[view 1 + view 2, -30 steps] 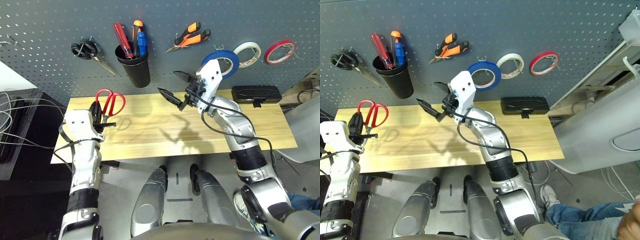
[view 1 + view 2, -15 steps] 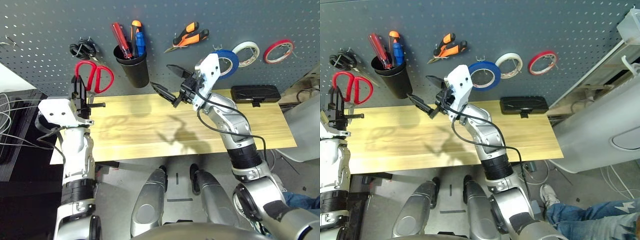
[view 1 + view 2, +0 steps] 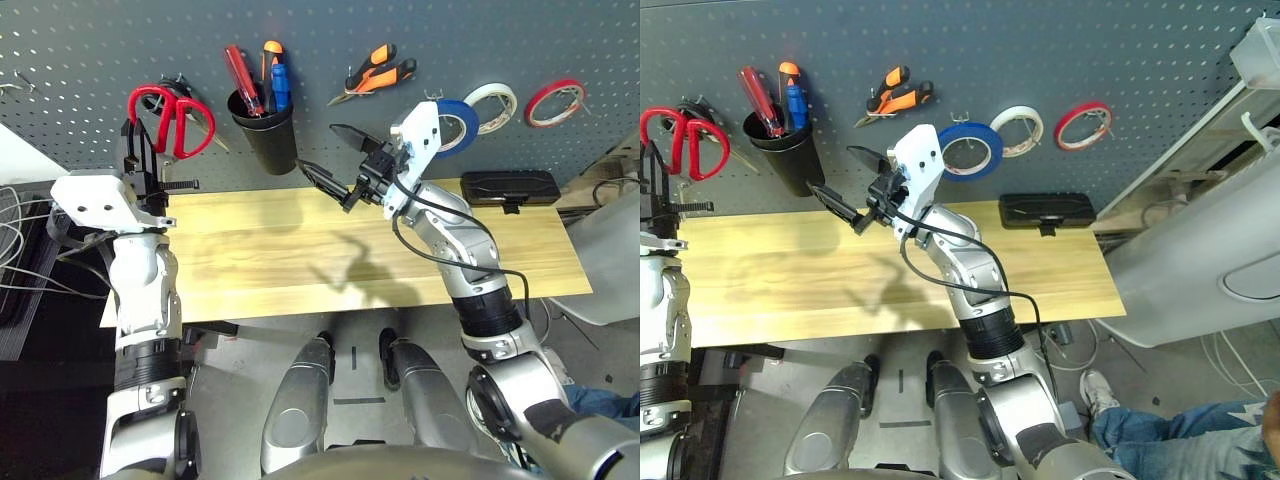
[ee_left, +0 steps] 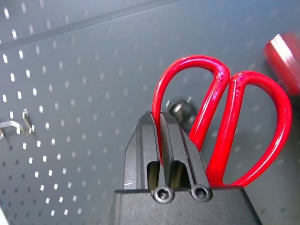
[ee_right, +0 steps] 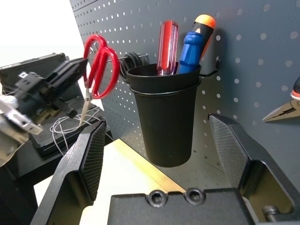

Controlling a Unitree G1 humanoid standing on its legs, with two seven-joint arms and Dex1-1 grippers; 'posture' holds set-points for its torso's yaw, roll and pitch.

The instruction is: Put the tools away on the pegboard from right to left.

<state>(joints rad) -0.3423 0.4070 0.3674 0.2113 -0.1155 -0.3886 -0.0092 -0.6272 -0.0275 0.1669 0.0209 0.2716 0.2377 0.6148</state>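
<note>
The left claw (image 4: 166, 140) is clamped tight on one handle loop of the red-handled scissors (image 3: 166, 118), holding them up against the pegboard (image 3: 90, 60), just beside the black-handled scissors (image 3: 200, 115) hanging there. The right claw (image 3: 335, 158) hangs spread wide and empty above the counter (image 3: 300, 250), facing the black cup (image 5: 164, 117). In that cup stands the blue-handled screwdriver (image 5: 190, 51) beside a red-handled one (image 5: 166, 44). Further along past the right claw, the orange-and-black pliers (image 3: 378, 72) and the blue tape ring (image 3: 452, 122) hang on the board.
</note>
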